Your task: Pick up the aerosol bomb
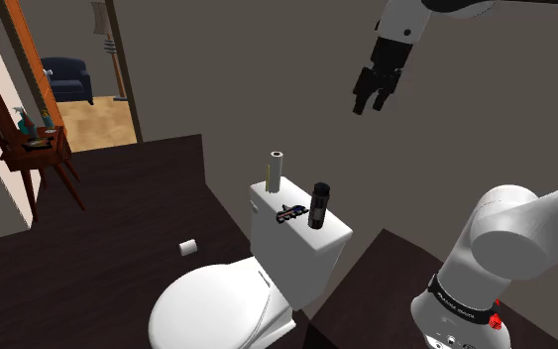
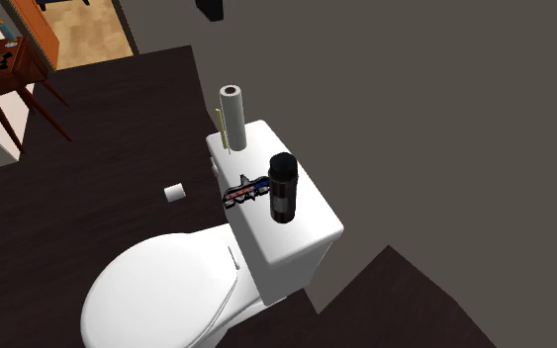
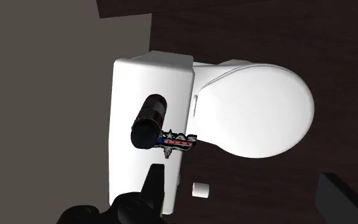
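Approach step, I judge: the pincer (image 1: 373, 103) hangs open well above the toilet tank (image 1: 301, 260), where the dark spray can (image 1: 318, 205) stands upright, so next it must descend and straddle the can.
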Available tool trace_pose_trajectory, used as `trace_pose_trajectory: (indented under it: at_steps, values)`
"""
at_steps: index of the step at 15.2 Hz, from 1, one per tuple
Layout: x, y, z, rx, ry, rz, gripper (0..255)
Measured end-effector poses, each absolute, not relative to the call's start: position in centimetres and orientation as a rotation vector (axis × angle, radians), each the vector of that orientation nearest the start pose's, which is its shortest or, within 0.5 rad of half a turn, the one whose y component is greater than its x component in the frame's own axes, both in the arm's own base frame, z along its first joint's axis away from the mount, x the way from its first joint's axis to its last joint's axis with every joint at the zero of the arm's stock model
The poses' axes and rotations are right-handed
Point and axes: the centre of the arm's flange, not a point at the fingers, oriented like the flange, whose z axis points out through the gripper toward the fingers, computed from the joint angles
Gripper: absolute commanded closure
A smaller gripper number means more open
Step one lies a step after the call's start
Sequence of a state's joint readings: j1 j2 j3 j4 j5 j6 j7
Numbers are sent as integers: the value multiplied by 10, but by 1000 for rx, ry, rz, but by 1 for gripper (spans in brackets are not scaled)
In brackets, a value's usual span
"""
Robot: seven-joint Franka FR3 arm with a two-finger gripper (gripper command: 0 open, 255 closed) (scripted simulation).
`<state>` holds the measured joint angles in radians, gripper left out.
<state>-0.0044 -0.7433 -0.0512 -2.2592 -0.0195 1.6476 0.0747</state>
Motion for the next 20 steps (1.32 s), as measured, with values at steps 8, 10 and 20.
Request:
trace_pose_trajectory:
  at_steps: [8, 10, 20]
  values:
    - [360, -38, 560, -3142, 287, -179, 0]
    - [372, -42, 537, -3152, 322, -172, 0]
    - [427, -74, 420, -3192, 499, -134, 0]
